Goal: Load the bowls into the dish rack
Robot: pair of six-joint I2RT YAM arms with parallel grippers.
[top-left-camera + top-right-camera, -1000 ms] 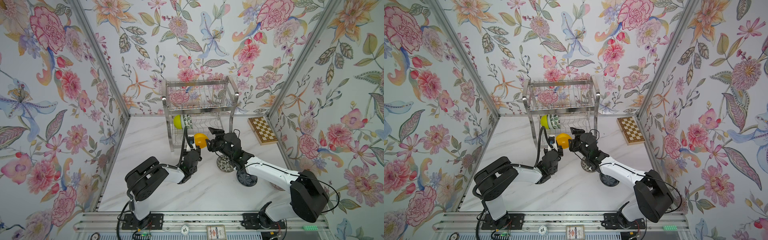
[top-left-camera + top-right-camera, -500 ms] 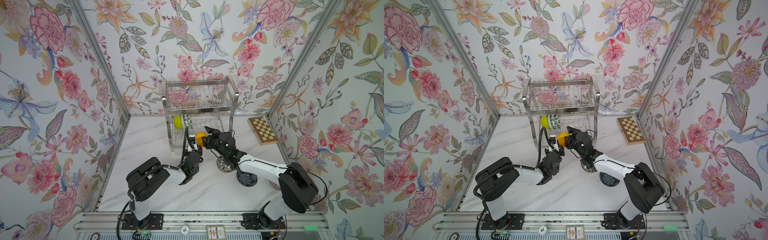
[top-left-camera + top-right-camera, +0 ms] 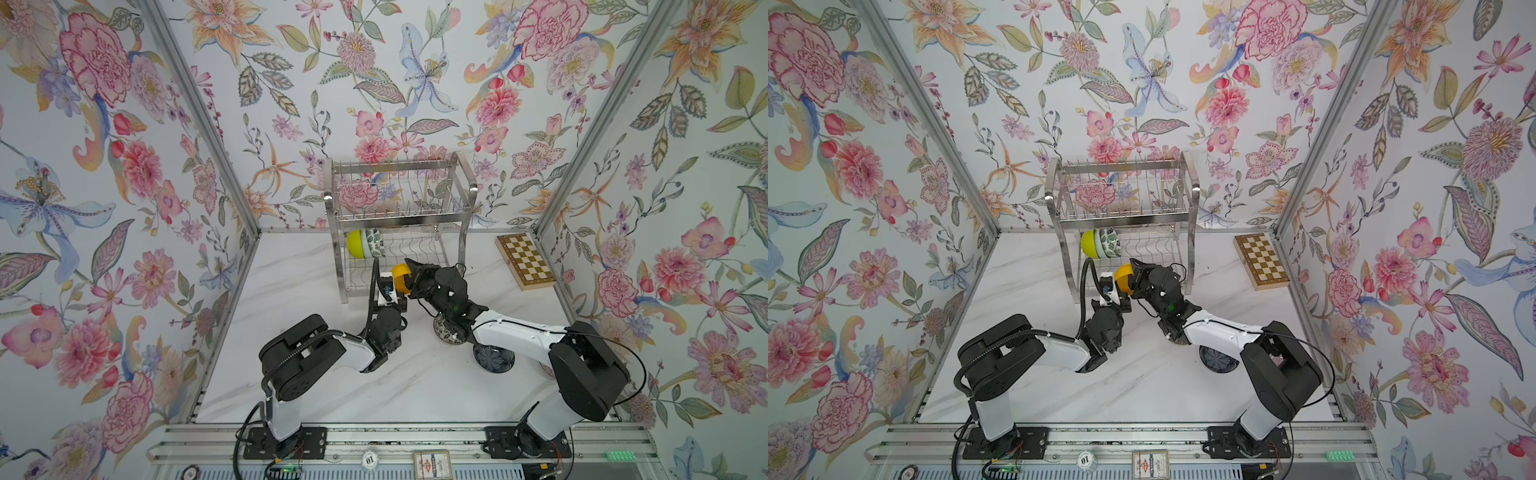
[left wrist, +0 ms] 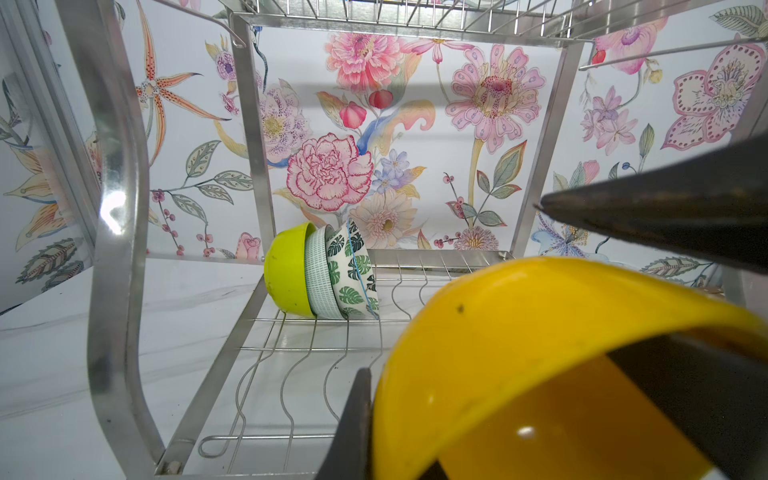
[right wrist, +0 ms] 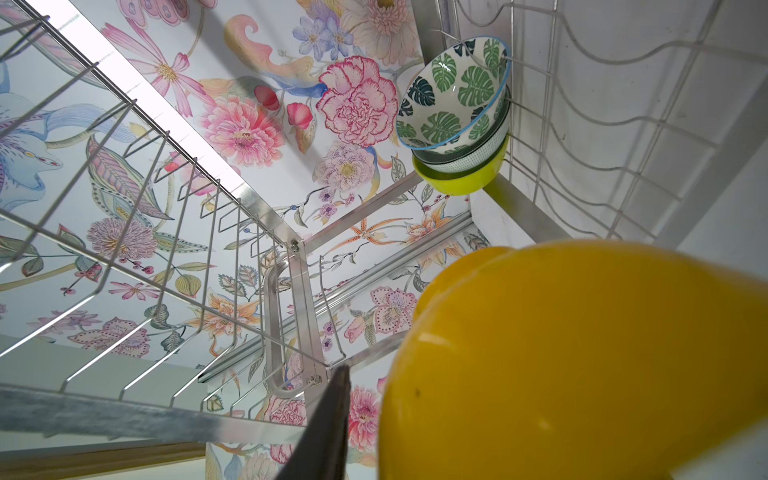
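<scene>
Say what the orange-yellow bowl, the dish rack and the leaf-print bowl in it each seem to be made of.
Orange-yellow bowl: probably plastic; uniform opaque colour, thin rim, soft sheen, small dark specks.
Dish rack: polished steel or similar metal; mirror-like glare on the frame, thin bright wires.
Leaf-print bowl: likely glazed ceramic; glossy white, printed leaves, blue rim line. Melamine is not excluded.

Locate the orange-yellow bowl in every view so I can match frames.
Top view: yellow bowl near centre, just in front of the rack's lower tier.
Top view: yellow bowl at the same spot, slightly left of centre.
Left wrist: yellow bowl close up in the foreground, rack behind it.
Right wrist: yellow bowl close up in the foreground.
Shared landmark: the leaf-print bowl standing in the rack.
</scene>
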